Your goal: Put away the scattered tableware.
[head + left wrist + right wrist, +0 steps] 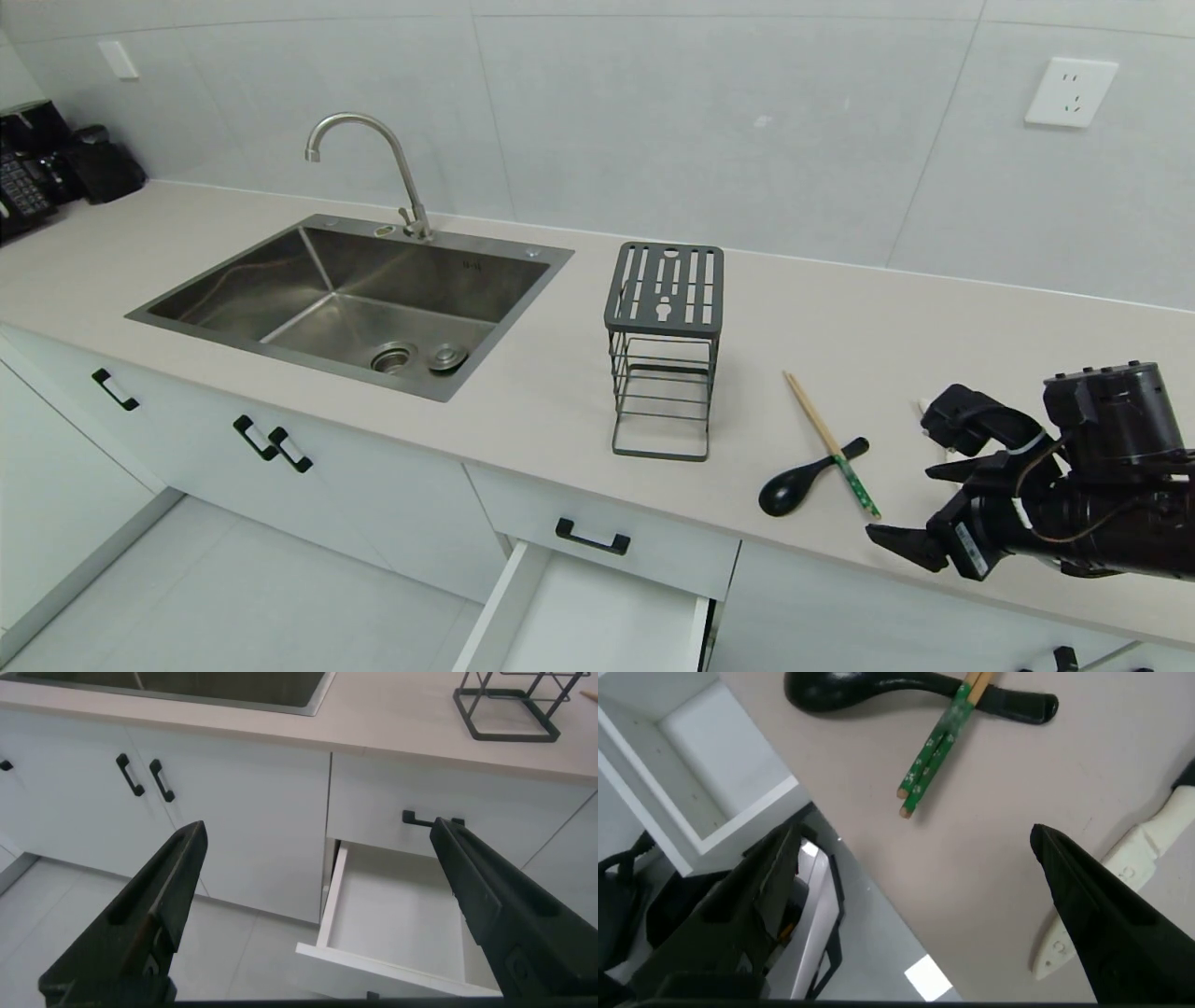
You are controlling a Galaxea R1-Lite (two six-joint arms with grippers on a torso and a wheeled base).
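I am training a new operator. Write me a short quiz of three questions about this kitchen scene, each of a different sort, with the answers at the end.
1. True or false: the chopsticks lie across the handle of the black spoon.
2. Where does the wire rack stand?
A) hanging on the wall
B) on the counter, between the sink and the spoon
C) on the floor
3. Fill the gap: the drawer below the counter's edge is ____ .

Key: 1 true; 2 B; 3 open.
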